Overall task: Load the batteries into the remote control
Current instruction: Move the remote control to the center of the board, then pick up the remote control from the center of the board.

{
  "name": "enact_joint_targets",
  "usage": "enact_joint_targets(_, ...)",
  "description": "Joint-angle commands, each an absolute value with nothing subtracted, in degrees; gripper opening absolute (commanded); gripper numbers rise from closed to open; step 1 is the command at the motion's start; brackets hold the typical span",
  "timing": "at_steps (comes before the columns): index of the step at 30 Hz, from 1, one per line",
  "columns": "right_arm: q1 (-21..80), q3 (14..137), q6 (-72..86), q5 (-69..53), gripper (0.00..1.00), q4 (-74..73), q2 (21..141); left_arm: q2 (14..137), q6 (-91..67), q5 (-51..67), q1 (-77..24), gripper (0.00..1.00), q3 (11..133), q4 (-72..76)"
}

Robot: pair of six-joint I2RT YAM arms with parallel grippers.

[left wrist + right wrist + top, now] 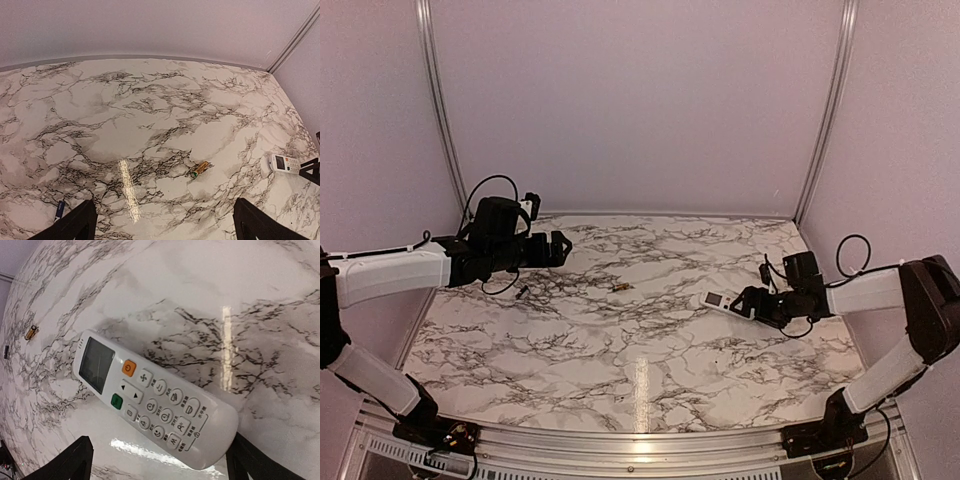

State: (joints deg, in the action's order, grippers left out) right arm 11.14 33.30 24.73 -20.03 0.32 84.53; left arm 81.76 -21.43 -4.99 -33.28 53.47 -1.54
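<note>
Currently your remote control point(155, 397) lies face-up on the marble-patterned table point(640, 380). Its grey screen and rows of buttons are showing, and its back is turned down and hidden. It sits toward the right side of the table, with its button end between the fingers point(70, 462) of your right gripper point(162, 450). Those fingers stand wide apart, one on each side of the handset, and nothing is clamped. The finger at the left of the wrist view is clear of the casing. The other is just beside the rounded end, and you cannot tell from these views whether it touches.

One golden-brown battery point(619, 287) lies on its side near the middle of the table. It is well apart from the remote and between your two arms, with only tabletop around it.

Your left gripper point(560, 246) hangs above the far left of the table, its fingers point(75, 225) spread wide and holding nothing. In its wrist view the battery lies ahead on the marble, nearer the right-hand finger and apart from both.

A small dark object point(59, 210) lies on the table just ahead of the left-hand finger in that view. It is too small to identify.
</note>
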Motion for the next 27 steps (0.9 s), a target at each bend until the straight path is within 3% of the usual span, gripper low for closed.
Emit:
enact_joint_targets(1,19.34,33.88,28.65,-23.65,0.89,2.42,87.21,81.98,-21.12,-4.36,-33.49,0.99,53.41,-0.7)
enact_joint_targets(7,23.71,36.3,24.12,-24.18,0.91,-4.09,86.46,81.44,-21.01,-3.53,-33.49,0.99,53.46,-0.85)
enact_joint_targets(15,23.74,44.42,11.28,-12.08,0.99,-15.56,83.25,81.29,-20.77,-2.37,-33.49,0.99,53.15,-0.58)
enact_joint_targets(27,26.2,61.26,0.77,-12.55,0.99,-20.78,99.36,75.75,-27.84,4.66,-33.57,0.99,57.17,-3.58)
